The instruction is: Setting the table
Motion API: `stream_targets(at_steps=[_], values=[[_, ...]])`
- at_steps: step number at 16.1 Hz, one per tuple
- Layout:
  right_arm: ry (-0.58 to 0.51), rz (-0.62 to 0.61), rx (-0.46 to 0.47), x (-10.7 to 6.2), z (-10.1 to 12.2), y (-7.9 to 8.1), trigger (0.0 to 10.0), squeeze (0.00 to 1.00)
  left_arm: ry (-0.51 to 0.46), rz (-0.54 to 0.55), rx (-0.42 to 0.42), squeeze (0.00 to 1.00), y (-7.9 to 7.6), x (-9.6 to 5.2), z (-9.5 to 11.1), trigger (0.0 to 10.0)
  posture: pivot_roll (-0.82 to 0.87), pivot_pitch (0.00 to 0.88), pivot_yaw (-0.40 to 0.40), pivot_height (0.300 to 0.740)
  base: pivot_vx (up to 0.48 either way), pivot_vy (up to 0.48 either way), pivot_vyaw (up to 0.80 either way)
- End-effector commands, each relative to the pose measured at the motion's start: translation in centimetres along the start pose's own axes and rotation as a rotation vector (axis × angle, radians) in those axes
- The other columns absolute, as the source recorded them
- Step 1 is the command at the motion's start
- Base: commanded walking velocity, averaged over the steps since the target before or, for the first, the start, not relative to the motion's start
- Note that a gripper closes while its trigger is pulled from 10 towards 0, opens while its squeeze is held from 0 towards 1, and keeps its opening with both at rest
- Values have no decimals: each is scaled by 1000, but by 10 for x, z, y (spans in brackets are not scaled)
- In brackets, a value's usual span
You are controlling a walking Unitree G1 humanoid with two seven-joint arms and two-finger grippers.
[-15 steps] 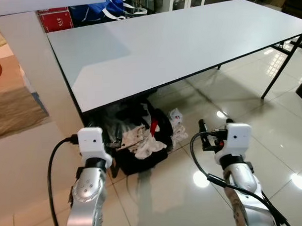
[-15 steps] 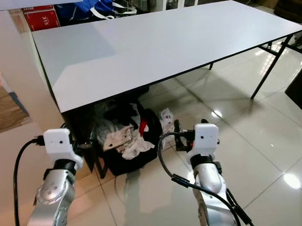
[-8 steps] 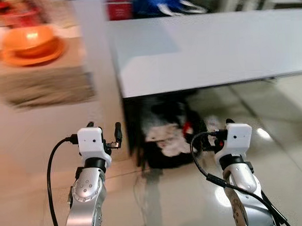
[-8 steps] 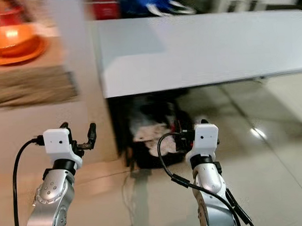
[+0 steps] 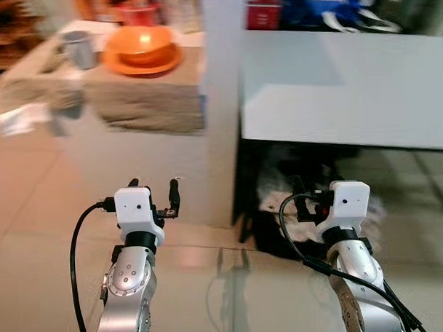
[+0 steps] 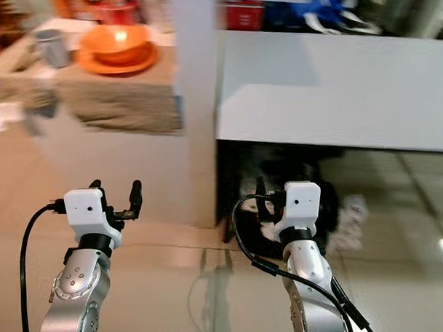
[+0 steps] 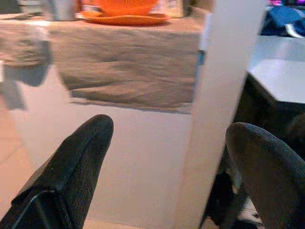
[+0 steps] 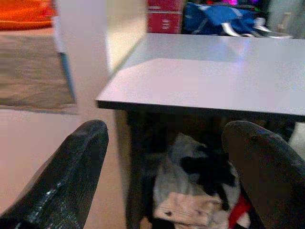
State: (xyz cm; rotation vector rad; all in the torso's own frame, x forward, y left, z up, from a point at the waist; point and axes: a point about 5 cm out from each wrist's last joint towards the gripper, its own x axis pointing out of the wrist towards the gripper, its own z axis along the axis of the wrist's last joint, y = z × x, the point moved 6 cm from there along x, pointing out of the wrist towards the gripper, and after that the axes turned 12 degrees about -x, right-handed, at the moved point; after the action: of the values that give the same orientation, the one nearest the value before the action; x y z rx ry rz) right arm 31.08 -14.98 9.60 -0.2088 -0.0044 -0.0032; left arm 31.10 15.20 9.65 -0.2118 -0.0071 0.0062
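An orange bowl (image 5: 141, 42) sits on an orange plate (image 5: 141, 64) on a counter covered with a brown cloth (image 5: 150, 103), at the upper left. A metal cup (image 5: 78, 48) stands beside them. The bare white table (image 5: 350, 89) lies to the right. My left gripper (image 5: 154, 186) is open and empty, held low in front of the counter's side. My right gripper (image 5: 315, 188) is open and empty too, low before the table's near edge. In the left wrist view the plate (image 7: 125, 19) shows beyond the open fingers (image 7: 71, 162).
A white pillar (image 5: 219, 100) stands between counter and table. A dark basket of laundry (image 8: 195, 191) lies under the table's end. A red box (image 5: 263, 11) and a blue bag (image 5: 368, 0) sit behind the table. Glossy tiled floor (image 5: 233, 282) is below me.
The whole view has swung to the left: the counter with the orange dishes has come in, and the table has slid to the right. Both grippers hold the same pose.
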Motion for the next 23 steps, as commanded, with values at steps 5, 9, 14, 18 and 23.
stream_targets(at_steps=[5, 9, 14, 18, 23], values=[[78, 188, 6, 56, -3, 32, 10000, 0, 86, -211, 73, 0, -34, 46, 7, 10000, -25, 0, 78, 740, 0, 96, 0], [81, 191, 7, 54, -5, 33, 10000, 0, 95, -210, 62, 0, -34, 46, 5, 10000, -26, 0, 77, 740, 0, 480, 0], [79, 192, 6, 54, -4, 33, 10000, 0, 95, -229, 51, 0, -37, 45, 5, 10000, -29, 0, 79, 740, 0, 480, 0], [81, 187, 7, 53, -5, 32, 10000, 0, 93, -242, 54, 0, -38, 46, 6, 10000, -33, 0, 82, 740, 0, 480, 0], [49, 167, 1, 54, 1, 28, 10000, 0, 83, -223, 75, 0, -37, 49, 8, 10000, -33, 0, 81, 740, 0, 96, 0]])
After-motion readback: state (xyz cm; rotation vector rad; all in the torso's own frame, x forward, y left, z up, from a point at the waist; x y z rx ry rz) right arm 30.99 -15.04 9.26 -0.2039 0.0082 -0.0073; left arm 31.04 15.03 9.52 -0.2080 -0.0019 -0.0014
